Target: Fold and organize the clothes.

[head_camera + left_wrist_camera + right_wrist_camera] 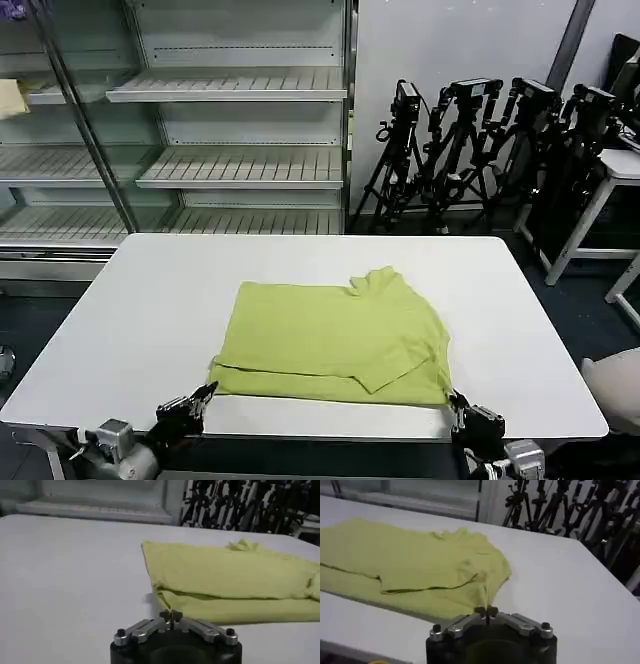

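Shirt lies folded on the white table, a lime yellow-green block near the middle and toward the robot's edge. Its lower hem is doubled over, making a thicker band along the near side, and a sleeve is folded in across the right part. A small bump of fabric sticks up at the far edge, right of centre. In the left wrist view the shirt shows as a low flat stack with a layered fold along its near edge; in the right wrist view the tucked-in sleeve makes a dark crease across the cloth.

Left gripper sits at the table's near edge, at the shirt's near-left corner. Its fingertips are pressed together with the corner of the cloth between them, as the left wrist view shows.

Right gripper is at the near-right corner of the shirt, by the table's edge. Its fingertips meet too, right at the shirt's near hem; whether any cloth is pinched between them I cannot tell.

Behind the table stand empty shelves on the left and a cluster of tripods against the wall on the right.
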